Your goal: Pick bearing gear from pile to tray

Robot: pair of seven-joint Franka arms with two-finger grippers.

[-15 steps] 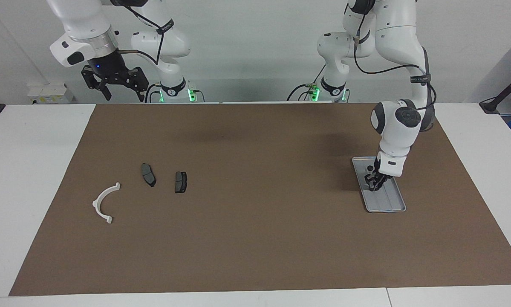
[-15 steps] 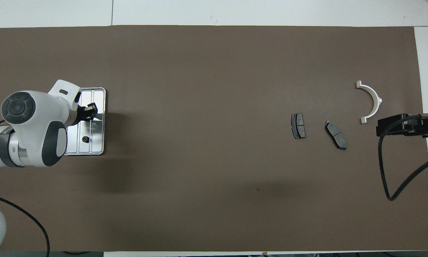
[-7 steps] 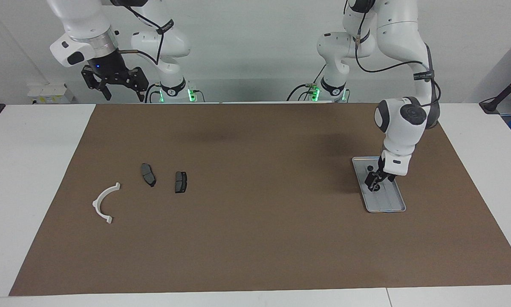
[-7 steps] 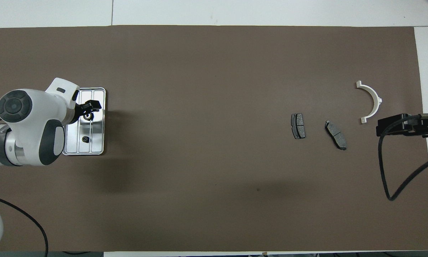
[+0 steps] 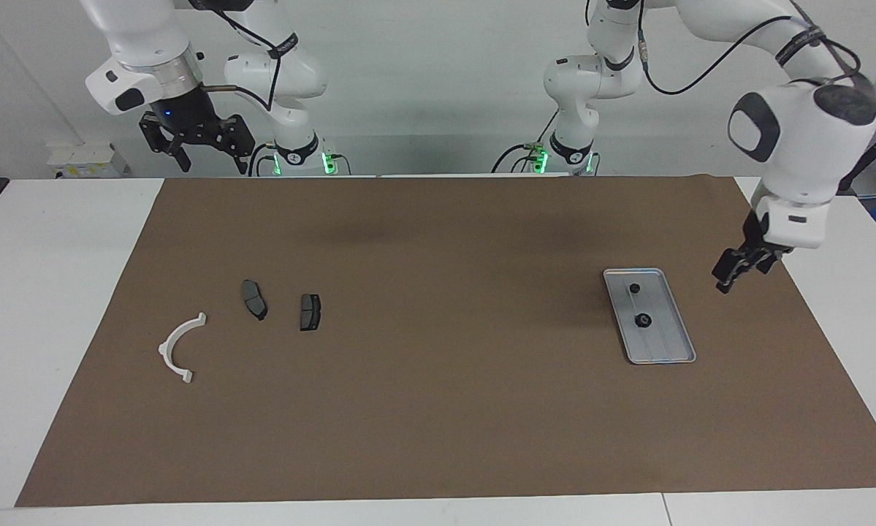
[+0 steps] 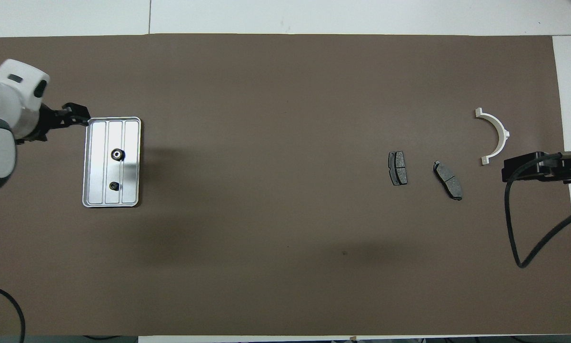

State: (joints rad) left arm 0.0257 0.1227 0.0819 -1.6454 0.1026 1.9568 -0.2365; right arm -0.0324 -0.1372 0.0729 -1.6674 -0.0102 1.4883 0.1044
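Where overhead clips it, right hand (image 5: 205, 150) raised

Left gripper (image 5: 730, 276) raised over the brown mat (image 5: 438, 409) near its edge at the left arm's end, wrist tilted, fingers apart, nothing held. Right gripper (image 5: 198, 146) parked high above the mat's edge on the right arm's side, fingers spread, waiting.

High facing cam, overhead cam, same mat (image 5: 438, 409)
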